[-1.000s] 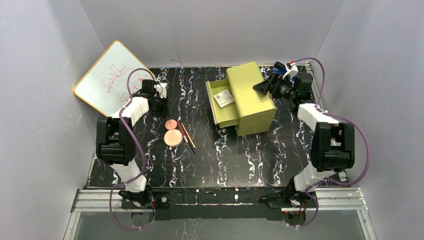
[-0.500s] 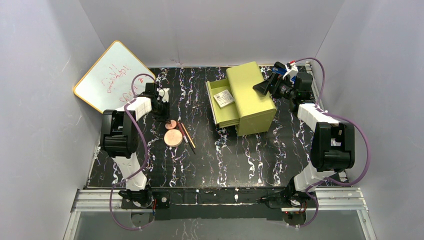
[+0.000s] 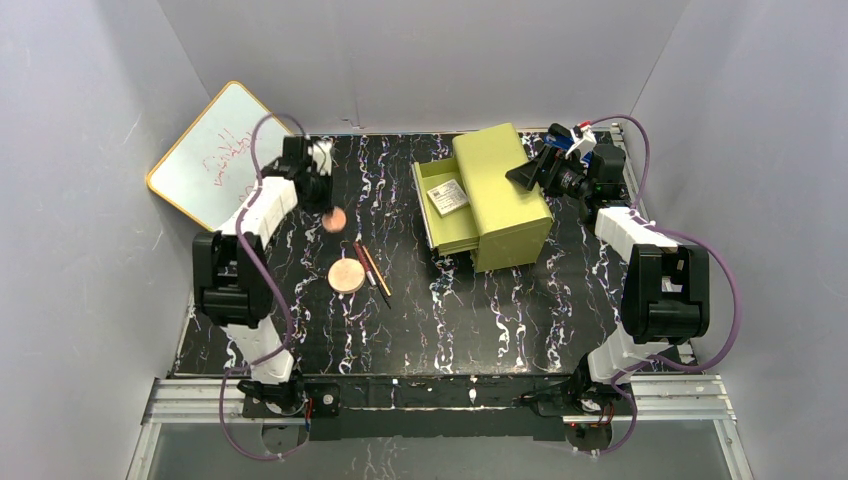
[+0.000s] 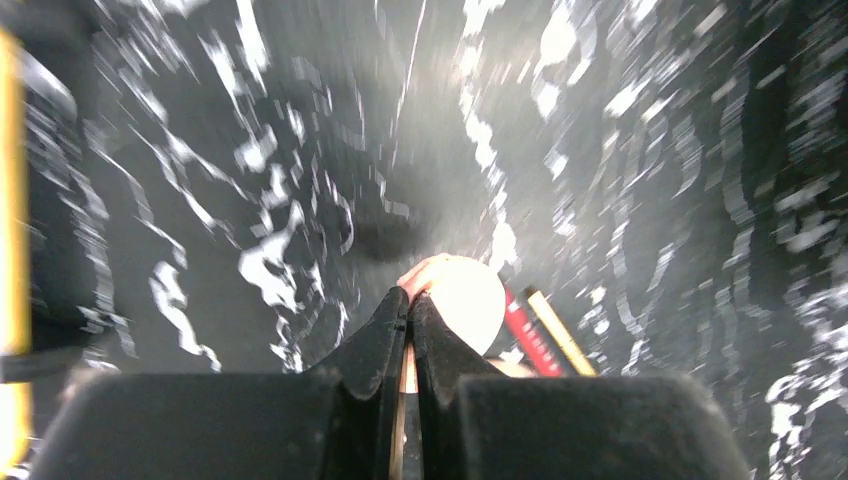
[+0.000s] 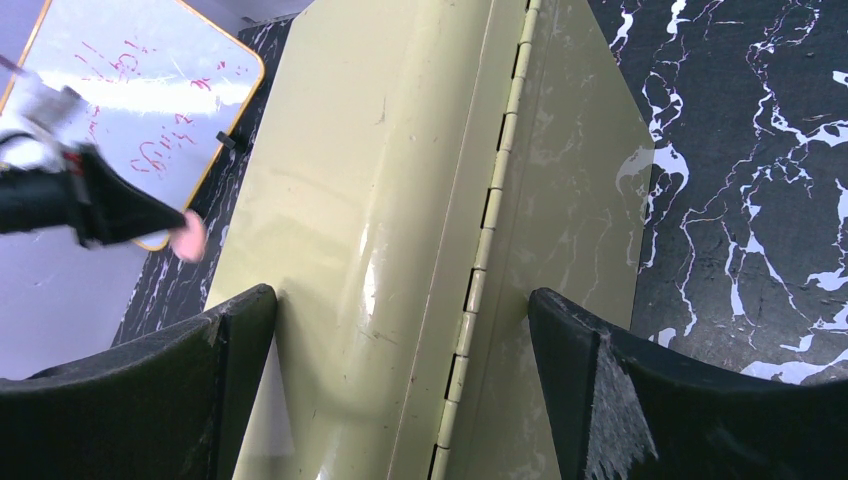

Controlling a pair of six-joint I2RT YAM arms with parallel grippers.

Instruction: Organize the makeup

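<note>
My left gripper point(image 3: 327, 208) is shut on the smaller copper-pink disc point(image 3: 335, 219) and holds it above the table. In the left wrist view the jaws point(image 4: 408, 305) pinch the disc's point(image 4: 465, 300) edge. Below it lie the red point(image 4: 530, 338) and yellow point(image 4: 560, 332) pencil sticks. The larger disc point(image 3: 347, 275) and both sticks point(image 3: 371, 268) rest on the table at centre left. A white square palette point(image 3: 447, 196) lies in the open drawer of the yellow-green box point(image 3: 505, 200). My right gripper point(image 3: 524, 176) hangs open over the box top point(image 5: 420, 200), one finger to each side of the hinge.
A yellow-rimmed whiteboard point(image 3: 215, 150) leans at the back left, close behind the left arm. The drawer point(image 3: 432, 215) sticks out to the left of the box. Grey walls close in the black marbled table point(image 3: 450, 320).
The left gripper closed on the smaller disc and carried it up and toward the back, away from the larger disc. The right arm has not moved.
</note>
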